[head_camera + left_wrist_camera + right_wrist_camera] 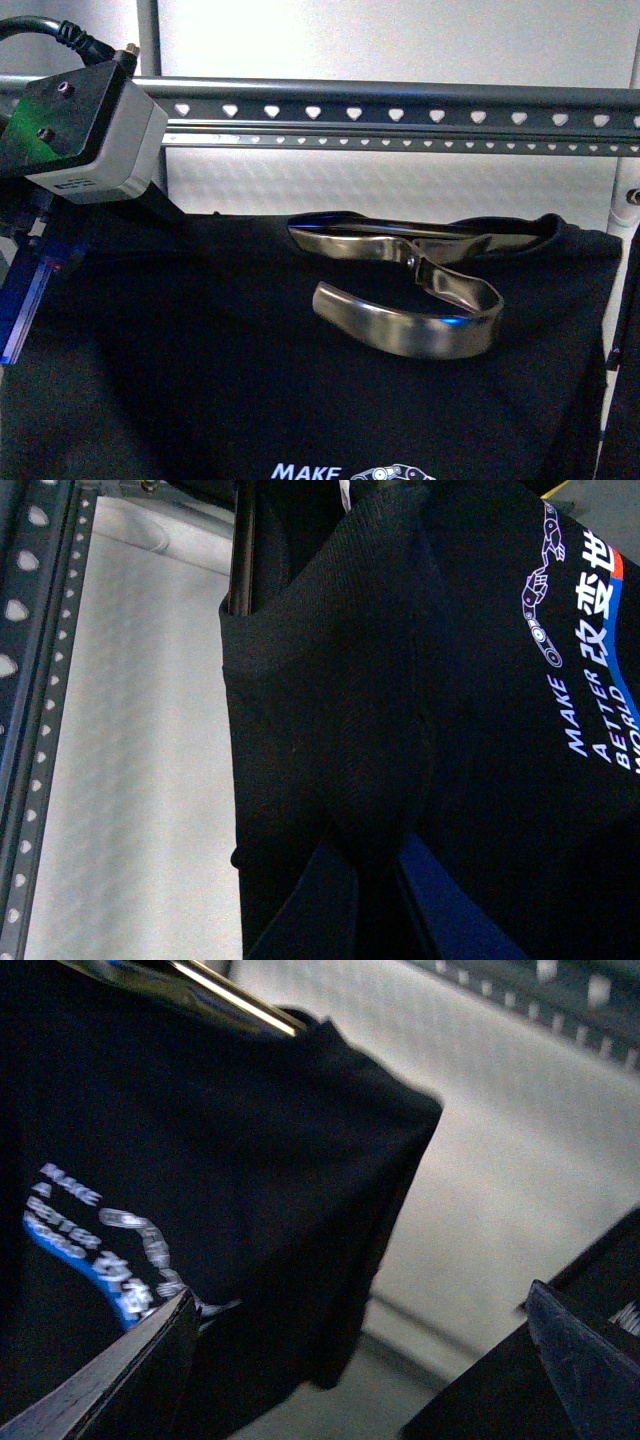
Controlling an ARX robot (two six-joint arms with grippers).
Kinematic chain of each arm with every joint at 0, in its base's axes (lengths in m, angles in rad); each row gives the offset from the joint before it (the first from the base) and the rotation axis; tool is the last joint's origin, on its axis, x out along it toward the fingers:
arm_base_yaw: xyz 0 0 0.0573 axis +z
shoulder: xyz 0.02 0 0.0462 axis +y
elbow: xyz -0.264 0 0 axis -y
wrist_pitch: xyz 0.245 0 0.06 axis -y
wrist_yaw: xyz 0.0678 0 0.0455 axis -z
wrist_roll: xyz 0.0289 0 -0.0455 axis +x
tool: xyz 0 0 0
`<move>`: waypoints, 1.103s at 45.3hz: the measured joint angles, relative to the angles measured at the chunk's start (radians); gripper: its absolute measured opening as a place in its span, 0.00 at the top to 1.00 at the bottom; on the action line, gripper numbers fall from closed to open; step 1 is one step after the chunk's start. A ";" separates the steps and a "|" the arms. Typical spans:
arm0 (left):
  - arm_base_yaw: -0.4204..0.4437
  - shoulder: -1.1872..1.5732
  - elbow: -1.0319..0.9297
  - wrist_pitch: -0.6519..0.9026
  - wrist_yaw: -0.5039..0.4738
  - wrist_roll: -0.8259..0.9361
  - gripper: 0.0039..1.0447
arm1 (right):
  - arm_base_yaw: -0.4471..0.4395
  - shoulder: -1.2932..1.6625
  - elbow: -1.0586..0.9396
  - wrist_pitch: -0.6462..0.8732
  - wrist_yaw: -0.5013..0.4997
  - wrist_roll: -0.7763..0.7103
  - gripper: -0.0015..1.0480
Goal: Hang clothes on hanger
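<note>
The black T-shirt [200, 350] hangs spread below the grey rack rail [400, 112], which is punched with heart-shaped holes. White "MAKE" lettering [306, 472] shows at the bottom edge. A shiny metal hook [420, 320] sticks out of the collar and lies against the chest. My left gripper [370, 885] is shut on a fold of the shirt; its blue fingers [440, 910] pinch the cloth. Its wrist [85, 130] sits at the rail's left end. My right gripper [360, 1360] is open wide and empty, with the shirt's sleeve [370, 1210] just ahead of it.
A white wall [400, 40] stands behind the rack. Grey rack uprights rise at the left [148, 35] and at the right [625, 190]. The rail also shows in the left wrist view [30, 680] and in the right wrist view [540, 990].
</note>
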 joint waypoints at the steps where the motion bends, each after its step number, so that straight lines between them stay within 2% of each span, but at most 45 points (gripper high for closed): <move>1: 0.000 0.000 0.000 0.000 -0.002 0.000 0.96 | 0.007 0.045 0.024 0.036 -0.011 -0.082 0.07; 2: 0.001 0.000 0.000 0.000 -0.002 0.000 0.96 | 0.011 0.067 0.036 0.051 -0.013 -0.098 0.07; 6: 0.002 0.000 0.000 0.000 -0.002 0.001 0.96 | 0.045 0.209 0.121 0.096 -0.058 -0.335 0.07; 12: 0.000 0.000 0.000 0.000 -0.002 0.001 0.96 | 0.085 0.383 0.266 -0.034 -0.153 -0.723 0.07; 17: 0.000 0.000 0.000 0.000 -0.001 0.001 0.96 | 0.119 0.516 0.388 -0.088 -0.128 -0.996 0.07; 20: 0.000 0.000 0.000 0.000 -0.001 0.001 0.96 | 0.140 0.587 0.471 -0.093 -0.095 -1.070 0.07; 29: 0.000 0.000 -0.001 0.000 0.001 0.001 0.96 | 0.197 0.704 0.641 -0.080 -0.019 -1.099 0.07; 43: 0.000 0.000 -0.001 0.000 -0.002 0.001 0.96 | 0.263 0.890 0.812 -0.074 0.105 -0.977 0.07; 46: 0.000 0.000 -0.001 0.000 -0.006 0.001 0.96 | 0.272 0.917 0.826 -0.047 0.118 -0.951 0.13; 50: 0.000 0.000 -0.001 0.000 -0.007 0.001 0.96 | 0.286 0.952 0.833 0.008 0.125 -0.904 0.30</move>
